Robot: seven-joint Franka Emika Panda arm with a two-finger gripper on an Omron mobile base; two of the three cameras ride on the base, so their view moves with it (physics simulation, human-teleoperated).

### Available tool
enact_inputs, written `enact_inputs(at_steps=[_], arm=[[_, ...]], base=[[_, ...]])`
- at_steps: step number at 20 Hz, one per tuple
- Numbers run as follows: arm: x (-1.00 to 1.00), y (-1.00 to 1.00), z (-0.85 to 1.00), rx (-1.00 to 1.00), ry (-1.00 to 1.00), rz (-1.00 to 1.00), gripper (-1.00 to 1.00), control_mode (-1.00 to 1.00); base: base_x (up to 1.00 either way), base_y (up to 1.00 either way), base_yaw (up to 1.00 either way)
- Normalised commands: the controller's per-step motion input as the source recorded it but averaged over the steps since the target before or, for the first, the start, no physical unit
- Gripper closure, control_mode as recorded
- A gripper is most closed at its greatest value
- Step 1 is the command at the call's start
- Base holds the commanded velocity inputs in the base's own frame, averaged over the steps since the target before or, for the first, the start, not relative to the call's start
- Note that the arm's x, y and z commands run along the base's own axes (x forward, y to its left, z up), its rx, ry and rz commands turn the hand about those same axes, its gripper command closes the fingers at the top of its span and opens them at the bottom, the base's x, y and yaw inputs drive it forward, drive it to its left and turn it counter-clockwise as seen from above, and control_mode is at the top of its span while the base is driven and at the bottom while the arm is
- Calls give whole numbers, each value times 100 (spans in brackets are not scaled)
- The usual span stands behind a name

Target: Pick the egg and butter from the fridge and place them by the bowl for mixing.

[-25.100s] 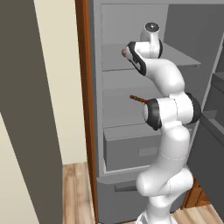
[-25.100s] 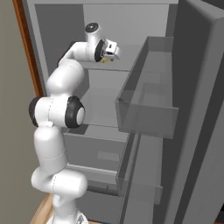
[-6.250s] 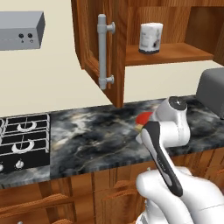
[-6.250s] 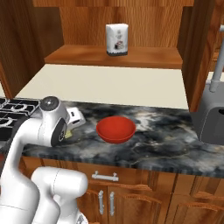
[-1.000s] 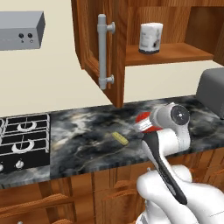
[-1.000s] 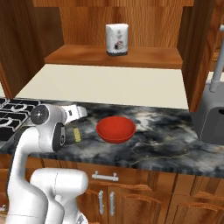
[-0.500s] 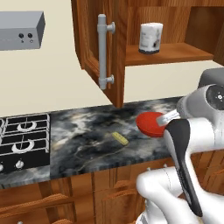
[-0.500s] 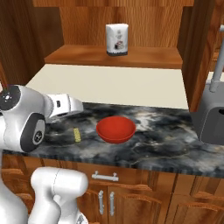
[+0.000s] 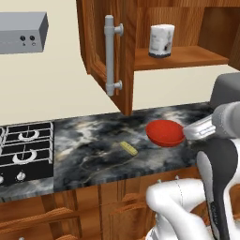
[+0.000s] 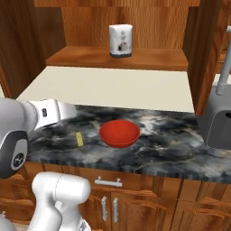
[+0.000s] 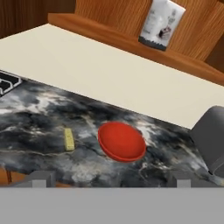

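Claw (image 11: pixel 107 181) wide open, empty, above counter edge; butter (image 11: pixel 68 139) lies ahead-left on counter (image 11: pixel 39 118), long axis roughly along your view, just left of bowl (image 11: pixel 121 141); egg yours to fetch

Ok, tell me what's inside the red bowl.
The red bowl looks empty: plain red interior, no egg. Its near wall hides a little of the bottom. The butter lies on the counter beside it.
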Motion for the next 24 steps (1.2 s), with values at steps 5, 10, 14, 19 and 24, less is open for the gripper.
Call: enact_inputs(at_steps=[5, 10, 14, 19, 24], arm=[[-20, -1, -4, 0, -2, 2, -100, 100], [0, 0, 0, 0, 0, 0, -100, 100], [0, 0, 0, 0, 0, 0, -100, 100], [0, 0, 0, 0, 0, 0, -100, 100], [0, 0, 0, 0, 0, 0, -100, 100]], base=[[-80, -6, 30], [-95, -1, 66], [-43, 1, 89], [-14, 8, 97], [-7, 56, 83]])
